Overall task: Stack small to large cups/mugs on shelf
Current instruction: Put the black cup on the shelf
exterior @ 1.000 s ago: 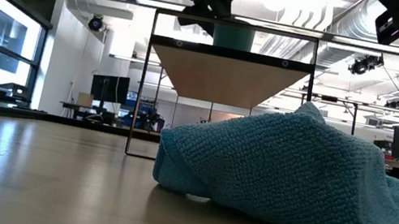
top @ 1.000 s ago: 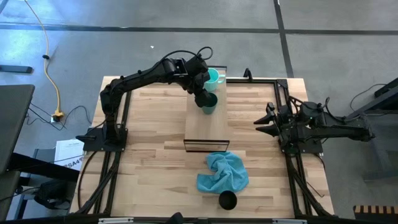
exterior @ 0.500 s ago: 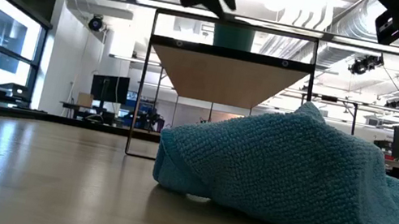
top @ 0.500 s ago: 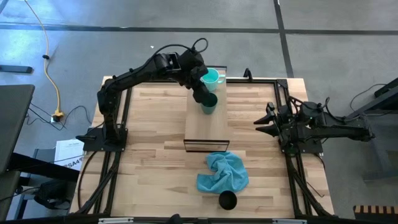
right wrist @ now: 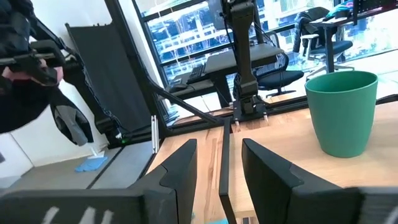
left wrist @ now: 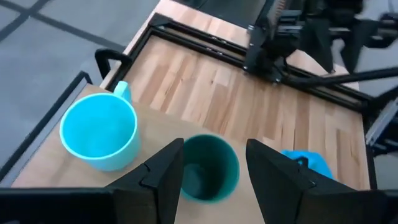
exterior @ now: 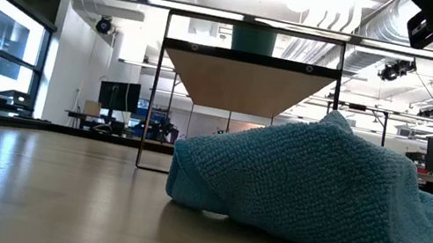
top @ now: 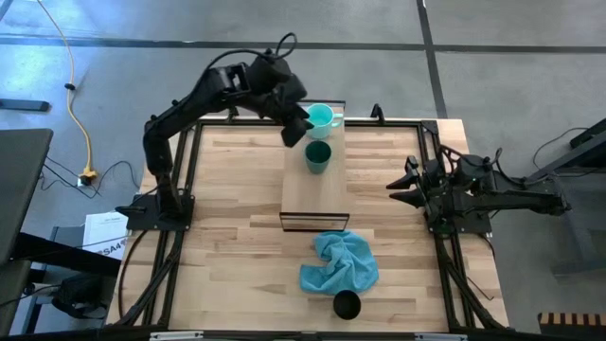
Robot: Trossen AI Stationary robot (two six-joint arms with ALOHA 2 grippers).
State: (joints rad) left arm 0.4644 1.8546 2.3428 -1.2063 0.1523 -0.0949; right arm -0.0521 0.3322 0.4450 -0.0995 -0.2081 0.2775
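The dark green cup (top: 317, 156) stands upright on the shelf (top: 314, 194). The turquoise mug (top: 322, 116) stands behind it at the shelf's far end. The black cup (top: 347, 304) sits on the tabletop near the near edge, just past the blue cloth (top: 339, 262). My left gripper (top: 295, 128) hovers open above the shelf, up and to the left of the green cup. In the left wrist view the green cup (left wrist: 208, 168) and the mug (left wrist: 99, 134) show below the open left gripper (left wrist: 211, 165). My right gripper (top: 402, 185) waits open at the table's right side.
The shelf (exterior: 250, 56) is raised on a thin dark frame, with the green cup (exterior: 253, 39) on top of it. The cloth (exterior: 321, 185) lies bunched in front of the shelf's near end. Bare tabletop lies left and right of the shelf.
My left gripper has come off the dark green cup and risen; in the low view it has climbed almost out of the picture. The green cup stays upright on the shelf where it was.
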